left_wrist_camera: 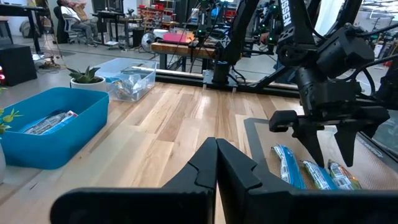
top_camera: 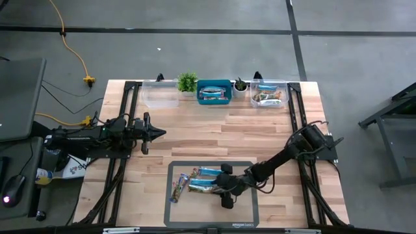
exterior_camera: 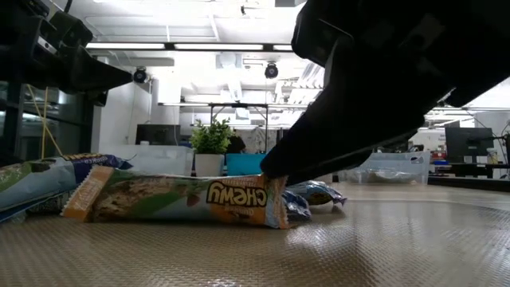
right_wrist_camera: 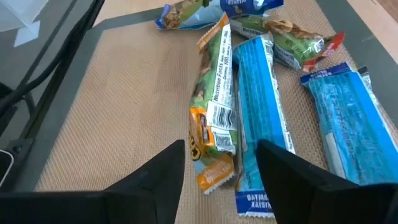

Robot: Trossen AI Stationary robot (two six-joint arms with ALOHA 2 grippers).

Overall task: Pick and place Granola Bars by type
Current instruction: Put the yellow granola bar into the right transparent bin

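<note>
Butcher-block tabletop (top_camera: 214, 136), grey mat (top_camera: 244, 211) at its near edge, centred. Granola bars (top_camera: 195, 182) lie in a loose cluster on the mat's left half: light-blue wrappers beside green and orange ones, some overlapping.

Right gripper (top_camera: 225, 186) low over the cluster's right end, fingers spread apart, nothing between them. In the right wrist view its two dark fingers (right_wrist_camera: 155, 177) straddle the ends of a green-orange bar (right_wrist_camera: 214, 112) and a light-blue bar (right_wrist_camera: 258, 106) lying side by side and touching. Another light-blue bar (right_wrist_camera: 348, 118) sits just beside those. Low view: one dark fingertip comes down at the end of the "chewy" bar (exterior_camera: 183, 199); contact cannot be told.

Left gripper (top_camera: 156, 133) waits over bare wood near the left edge, well apart from the mat, fingers pressed together, holding nothing.

Far edge of the tabletop, left to right: clear bin (top_camera: 160, 94), potted plant (top_camera: 187, 82), blue bin (top_camera: 214, 92) holding bars, small plant (top_camera: 241, 85), second clear bin (top_camera: 270, 93) holding bars.
</note>
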